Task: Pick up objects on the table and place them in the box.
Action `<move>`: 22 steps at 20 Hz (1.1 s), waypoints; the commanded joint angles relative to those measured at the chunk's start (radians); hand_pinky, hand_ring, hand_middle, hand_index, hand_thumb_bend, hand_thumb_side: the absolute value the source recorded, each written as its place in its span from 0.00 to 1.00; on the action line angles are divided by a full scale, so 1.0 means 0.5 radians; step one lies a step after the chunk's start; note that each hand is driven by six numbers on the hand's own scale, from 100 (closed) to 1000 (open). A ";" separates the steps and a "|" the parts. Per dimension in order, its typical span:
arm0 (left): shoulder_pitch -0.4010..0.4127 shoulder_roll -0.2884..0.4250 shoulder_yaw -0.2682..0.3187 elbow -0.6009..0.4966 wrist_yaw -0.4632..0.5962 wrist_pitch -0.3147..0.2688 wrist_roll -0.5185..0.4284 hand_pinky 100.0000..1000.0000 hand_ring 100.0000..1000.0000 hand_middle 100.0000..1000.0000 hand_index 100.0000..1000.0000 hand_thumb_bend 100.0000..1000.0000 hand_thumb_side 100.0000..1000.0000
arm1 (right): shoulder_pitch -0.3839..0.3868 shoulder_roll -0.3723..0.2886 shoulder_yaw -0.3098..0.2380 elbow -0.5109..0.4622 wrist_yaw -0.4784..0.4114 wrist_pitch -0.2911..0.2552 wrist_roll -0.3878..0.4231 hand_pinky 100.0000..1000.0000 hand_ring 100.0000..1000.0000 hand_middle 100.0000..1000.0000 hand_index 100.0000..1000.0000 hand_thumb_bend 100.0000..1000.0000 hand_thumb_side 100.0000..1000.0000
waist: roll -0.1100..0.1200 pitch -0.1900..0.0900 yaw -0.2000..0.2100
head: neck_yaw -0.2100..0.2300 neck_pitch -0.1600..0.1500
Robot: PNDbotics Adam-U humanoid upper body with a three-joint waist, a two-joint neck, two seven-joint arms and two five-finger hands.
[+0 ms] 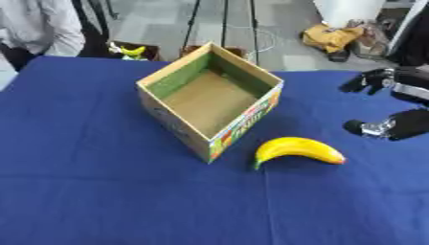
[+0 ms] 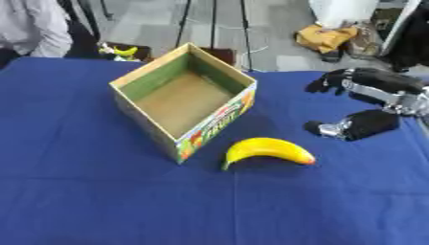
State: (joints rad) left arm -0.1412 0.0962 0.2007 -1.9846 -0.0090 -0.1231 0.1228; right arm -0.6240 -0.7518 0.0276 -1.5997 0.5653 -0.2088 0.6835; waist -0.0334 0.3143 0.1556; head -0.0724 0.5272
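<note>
right hand [image 2: 368, 103] fingers spread, empty | banana [image 2: 266, 149] on table [image 2: 84, 191]; near box [image 2: 180, 98]

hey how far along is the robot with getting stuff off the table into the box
Nothing looks done: the box shows only its bare brown floor. Nothing is in hand; the right hand hangs open above the table, to the banana's right. Left to do: grasp the banana, which lies beside the box, and put it inside.
</note>
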 commanded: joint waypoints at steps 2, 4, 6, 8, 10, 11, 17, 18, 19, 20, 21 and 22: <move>-0.013 0.033 -0.010 -0.031 0.007 0.000 -0.015 0.14 0.24 0.34 0.41 0.00 1.00 | -0.070 -0.024 0.031 0.045 0.056 -0.030 0.044 0.75 0.84 0.79 0.93 0.59 0.77 | -0.002 -0.038 0.008 | -0.016 -0.004; -0.014 0.033 -0.011 -0.031 0.007 -0.001 -0.018 0.14 0.24 0.34 0.41 0.00 1.00 | -0.091 -0.012 0.045 0.087 0.074 -0.037 0.049 0.75 0.84 0.78 0.93 0.58 0.75 | -0.003 -0.035 0.016 | -0.019 -0.005; -0.015 0.032 -0.012 -0.031 0.007 -0.002 -0.020 0.14 0.24 0.34 0.41 0.00 1.00 | -0.110 -0.002 0.055 0.121 0.091 -0.043 0.045 0.75 0.84 0.78 0.92 0.54 0.74 | -0.003 -0.032 0.022 | -0.021 -0.003; -0.015 0.031 -0.013 -0.031 0.007 -0.001 -0.021 0.14 0.24 0.34 0.41 0.00 1.00 | -0.124 0.007 0.063 0.146 0.103 -0.047 0.039 0.75 0.84 0.78 0.91 0.51 0.74 | -0.004 -0.030 0.026 | -0.023 -0.002; -0.017 0.030 -0.015 -0.031 0.007 0.000 -0.024 0.14 0.24 0.34 0.41 0.00 1.00 | -0.143 0.025 0.075 0.170 0.122 -0.045 0.036 0.74 0.83 0.77 0.91 0.48 0.74 | -0.006 -0.028 0.029 | -0.026 -0.002; -0.017 0.029 -0.015 -0.031 0.007 0.000 -0.025 0.14 0.24 0.34 0.41 0.00 1.00 | -0.151 0.035 0.080 0.181 0.137 -0.041 0.034 0.74 0.83 0.77 0.90 0.48 0.73 | -0.006 -0.028 0.030 | -0.026 -0.002; -0.021 0.028 -0.014 -0.031 0.006 0.004 -0.028 0.14 0.24 0.34 0.41 0.00 1.00 | -0.095 0.057 0.110 0.164 0.263 -0.026 -0.002 0.73 0.82 0.77 0.90 0.40 0.73 | -0.010 -0.026 0.029 | -0.025 -0.005; -0.021 0.028 -0.014 -0.031 0.006 0.004 -0.028 0.14 0.24 0.34 0.41 0.00 1.00 | -0.083 0.058 0.113 0.155 0.281 -0.023 -0.009 0.73 0.83 0.78 0.90 0.40 0.73 | -0.010 -0.027 0.030 | -0.027 -0.006; -0.020 0.029 -0.015 -0.031 0.007 0.004 -0.029 0.15 0.24 0.34 0.41 0.00 1.00 | -0.080 0.064 0.118 0.153 0.303 -0.021 -0.013 0.73 0.83 0.78 0.90 0.40 0.73 | -0.010 -0.028 0.031 | -0.030 -0.009; -0.020 0.029 -0.015 -0.031 0.007 0.004 -0.029 0.15 0.24 0.34 0.41 0.00 1.00 | -0.081 0.070 0.124 0.156 0.325 -0.019 -0.015 0.73 0.83 0.79 0.91 0.40 0.73 | -0.010 -0.029 0.031 | -0.034 -0.011; -0.019 0.029 -0.015 -0.031 0.008 0.004 -0.030 0.15 0.24 0.34 0.41 0.00 1.00 | -0.084 0.079 0.131 0.161 0.349 -0.021 -0.015 0.73 0.83 0.79 0.91 0.41 0.72 | -0.009 -0.031 0.031 | -0.037 -0.013; -0.018 0.030 -0.015 -0.031 0.008 0.004 -0.030 0.15 0.24 0.34 0.41 0.00 1.00 | -0.088 0.087 0.138 0.167 0.374 -0.025 -0.016 0.73 0.83 0.79 0.91 0.40 0.72 | -0.008 -0.032 0.030 | -0.039 -0.014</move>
State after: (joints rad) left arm -0.1423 0.0962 0.1945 -1.9846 -0.0090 -0.1192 0.1112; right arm -0.6515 -0.6916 0.1002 -1.5039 0.7329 -0.2213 0.6813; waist -0.0394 0.3173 0.1708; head -0.0878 0.5270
